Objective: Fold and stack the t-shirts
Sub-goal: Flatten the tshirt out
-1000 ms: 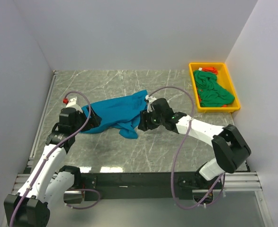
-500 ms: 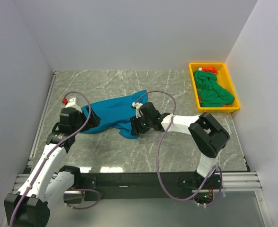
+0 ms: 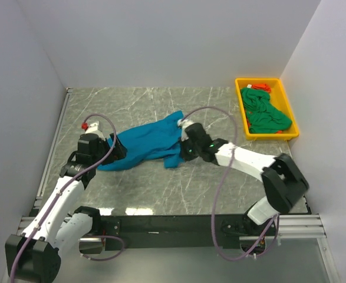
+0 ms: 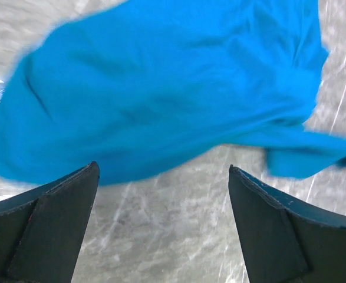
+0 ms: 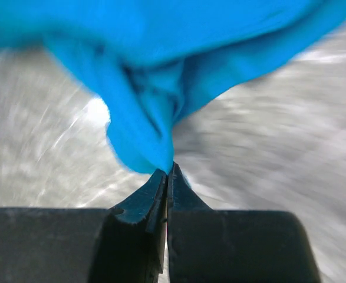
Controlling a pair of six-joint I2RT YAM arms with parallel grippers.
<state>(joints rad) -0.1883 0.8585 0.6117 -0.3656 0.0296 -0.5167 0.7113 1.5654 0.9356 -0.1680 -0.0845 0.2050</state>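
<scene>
A teal-blue t-shirt (image 3: 143, 143) lies crumpled on the marble table, between my two arms. My right gripper (image 3: 184, 154) is at its right end, shut on a lifted tip of the teal cloth (image 5: 143, 118), which bunches up right at the gripper (image 5: 169, 167). My left gripper (image 3: 118, 148) hovers at the shirt's left end. In the left wrist view that gripper (image 4: 162, 167) is open just short of the shirt's near edge (image 4: 161, 88), with bare table between its fingers. A bright green t-shirt (image 3: 267, 115) and a small red-orange piece (image 3: 262, 87) lie in the bin.
The yellow plastic bin (image 3: 241, 106) stands at the far right of the table, against the right wall. White walls close in the left, back and right sides. A metal rail (image 3: 54, 141) runs along the table's left edge.
The right gripper reached left to the shirt's lower fold, shut on it and drew it back to the right. The left gripper stayed about where it was, still open.
</scene>
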